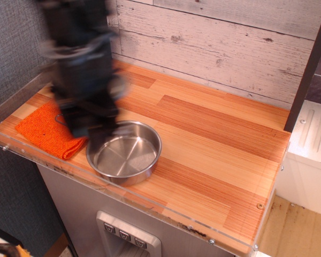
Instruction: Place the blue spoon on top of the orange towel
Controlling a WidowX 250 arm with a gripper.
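Note:
The orange towel (43,133) lies flat at the table's front left, partly covered by my arm. My arm is a dark motion blur over the left of the table. My gripper (91,135) hangs at its lower end, over the towel's right edge and the steel pan's left rim. Its jaws are too blurred to read. The blue spoon does not show anywhere on the table or in the blur.
The steel pan (125,155) stands just right of the towel, with its wire handle hidden behind my arm. A clear acrylic rim (150,206) runs along the table's front edge. A wooden plank wall (214,43) closes the back. A dark post (307,69) stands at the right.

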